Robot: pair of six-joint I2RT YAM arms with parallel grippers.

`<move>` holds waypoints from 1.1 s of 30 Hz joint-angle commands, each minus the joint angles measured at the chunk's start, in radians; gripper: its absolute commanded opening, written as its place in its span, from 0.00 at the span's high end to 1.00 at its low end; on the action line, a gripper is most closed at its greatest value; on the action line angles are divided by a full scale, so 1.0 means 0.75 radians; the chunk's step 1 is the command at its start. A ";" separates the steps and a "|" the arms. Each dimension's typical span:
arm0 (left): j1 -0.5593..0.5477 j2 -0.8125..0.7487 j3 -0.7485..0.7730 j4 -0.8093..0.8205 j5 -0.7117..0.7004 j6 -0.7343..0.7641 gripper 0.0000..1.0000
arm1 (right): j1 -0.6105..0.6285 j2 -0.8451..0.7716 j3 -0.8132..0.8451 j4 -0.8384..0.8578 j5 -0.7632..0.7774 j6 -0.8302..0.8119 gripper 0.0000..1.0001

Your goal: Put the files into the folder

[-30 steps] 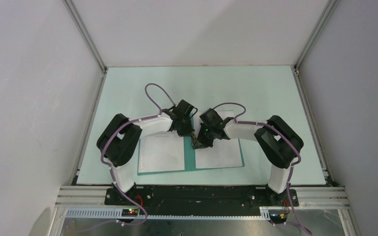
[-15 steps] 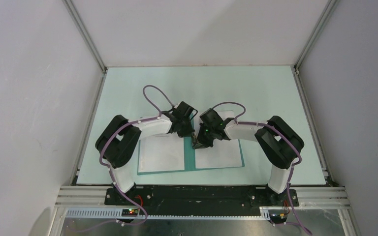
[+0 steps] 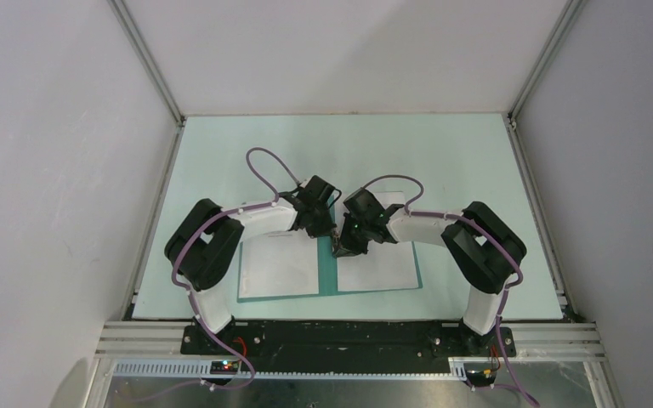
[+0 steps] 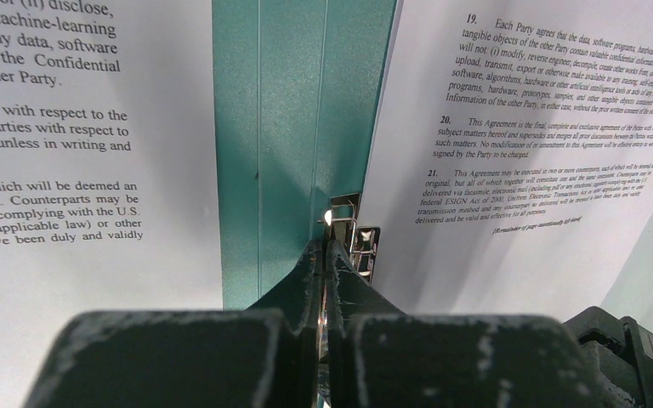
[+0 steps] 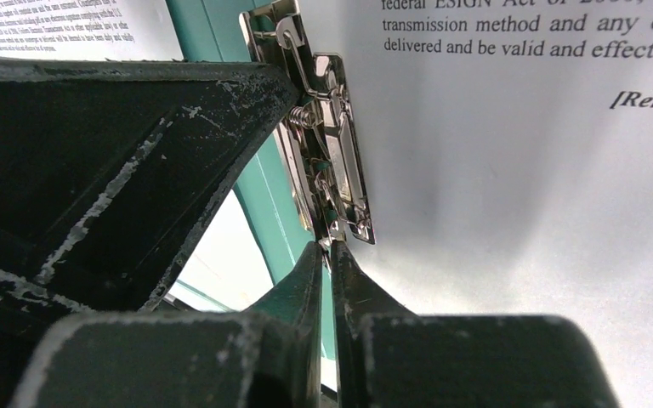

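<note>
Top external: a thin teal-green rectangular folder (image 3: 328,284) lies open at 6 o'clock on the pale worktop (image 3: 442,161). One white printed paper sheet (image 3: 279,265) lies at 9 o'clock of its spine, a second sheet (image 3: 380,268) at 3. Left jaws pinch the small metal spine clip (image 4: 354,242); right jaws are closed, tips touching it.

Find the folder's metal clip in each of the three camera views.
Top external: hidden at picture centre, where the left gripper and right gripper meet.
Left wrist: metal clip sits low centre, right at the gripper tips.
Right wrist: metal clip sits upper centre, just above the gripper tips.
Shared landmark: the folder's teal spine, between the two paper sheets.
</note>
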 commanded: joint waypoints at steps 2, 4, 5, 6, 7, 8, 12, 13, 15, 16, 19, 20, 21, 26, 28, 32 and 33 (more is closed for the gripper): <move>-0.039 0.055 -0.072 -0.133 0.005 -0.011 1.00 | 0.005 -0.001 0.020 -0.090 0.138 -0.041 0.90; -0.039 0.051 -0.070 -0.132 0.006 -0.007 1.00 | 0.009 -0.014 0.019 -0.097 0.143 -0.044 0.86; -0.039 0.050 -0.068 -0.132 0.011 -0.004 1.00 | 0.010 -0.021 0.020 -0.100 0.150 -0.046 0.85; -0.038 0.049 -0.061 -0.132 0.015 0.007 1.00 | 0.010 -0.025 0.020 -0.109 0.154 -0.046 0.84; -0.036 0.043 -0.055 -0.132 0.023 0.013 0.98 | 0.010 -0.034 0.021 -0.113 0.162 -0.050 0.82; -0.037 0.040 -0.042 -0.132 0.027 0.027 0.97 | 0.010 -0.040 0.021 -0.126 0.166 -0.051 0.81; -0.028 -0.006 0.023 -0.146 0.055 0.080 0.88 | 0.010 -0.082 0.021 -0.154 0.195 -0.069 0.77; -0.026 -0.023 0.055 -0.159 0.058 0.091 0.86 | 0.010 -0.087 0.021 -0.157 0.197 -0.072 0.76; -0.021 -0.049 0.110 -0.190 0.059 0.119 0.82 | 0.014 -0.107 0.019 -0.158 0.201 -0.085 0.72; -0.018 -0.057 0.130 -0.214 0.059 0.135 0.80 | 0.015 -0.123 0.019 -0.157 0.204 -0.094 0.71; 0.006 -0.100 0.215 -0.246 0.104 0.170 0.72 | 0.027 -0.159 0.019 -0.148 0.213 -0.115 0.66; 0.012 -0.110 0.231 -0.262 0.108 0.176 0.70 | 0.032 -0.178 0.026 -0.151 0.224 -0.127 0.65; 0.026 -0.135 0.262 -0.270 0.112 0.188 0.65 | 0.046 -0.187 0.034 -0.170 0.237 -0.136 0.64; 0.180 -0.320 0.267 -0.348 0.075 0.240 0.40 | 0.131 -0.174 0.196 -0.331 0.501 -0.280 0.50; 0.292 -0.410 0.200 -0.353 0.092 0.246 0.29 | 0.163 -0.106 0.289 -0.406 0.600 -0.344 0.45; 0.506 -0.605 0.041 -0.355 0.112 0.307 0.02 | 0.206 0.045 0.450 -0.531 0.723 -0.438 0.43; 0.539 -0.635 -0.016 -0.356 0.120 0.333 0.01 | 0.209 0.086 0.472 -0.541 0.746 -0.459 0.44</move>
